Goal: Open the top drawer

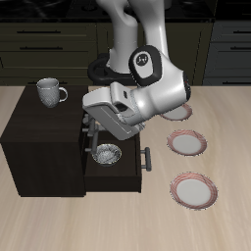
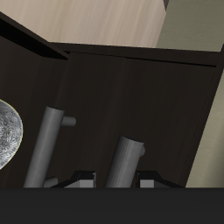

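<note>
The dark wooden cabinet (image 1: 39,147) stands on the table with its drawer fronts facing the plates. Its lower drawer (image 1: 116,175) is pulled out, holds a metal bowl (image 1: 106,154), and has a bar handle (image 1: 147,159). My gripper (image 1: 93,127) is at the cabinet's upper front edge, above that bowl, largely hidden by my arm. In the wrist view the top drawer's dark front (image 2: 157,96) fills much of the frame and looks shut. Its grey bar handle (image 2: 129,162) lies between my fingertips (image 2: 83,179). The gripper (image 2: 121,181) is open around it. A second bar handle (image 2: 48,144) and the bowl's edge (image 2: 4,144) show beside it.
A grey mug (image 1: 49,92) stands on the cabinet top. Three red-rimmed plates (image 1: 186,143) lie on the table beyond the open drawer, one farther back (image 1: 176,113) and one nearer the front edge (image 1: 194,190). Dark kitchen cabinets line the back.
</note>
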Controlling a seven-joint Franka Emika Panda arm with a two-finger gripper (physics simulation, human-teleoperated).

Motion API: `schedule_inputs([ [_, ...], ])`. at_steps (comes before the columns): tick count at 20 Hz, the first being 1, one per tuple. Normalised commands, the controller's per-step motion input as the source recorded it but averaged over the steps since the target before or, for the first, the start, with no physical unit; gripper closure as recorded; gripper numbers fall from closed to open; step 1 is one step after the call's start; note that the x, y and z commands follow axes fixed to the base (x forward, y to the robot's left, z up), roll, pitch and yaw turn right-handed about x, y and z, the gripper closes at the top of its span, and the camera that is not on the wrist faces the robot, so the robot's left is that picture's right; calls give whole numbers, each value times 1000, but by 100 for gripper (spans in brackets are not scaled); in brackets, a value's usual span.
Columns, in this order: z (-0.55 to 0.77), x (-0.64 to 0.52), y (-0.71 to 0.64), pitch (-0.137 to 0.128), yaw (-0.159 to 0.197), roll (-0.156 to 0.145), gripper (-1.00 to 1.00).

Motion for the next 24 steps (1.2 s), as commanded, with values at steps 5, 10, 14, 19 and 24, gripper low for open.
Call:
schedule_inputs([
  [5, 13, -58, -127, 2, -11, -4, 100],
  [10, -47, 122, 202, 13, -15, 43, 100],
  [14, 37, 144, 377, -6, -13, 58, 100],
  [19, 75, 106, 513, -13, -18, 82, 100],
  [24, 93, 62, 518, -22, -16, 76, 100],
])
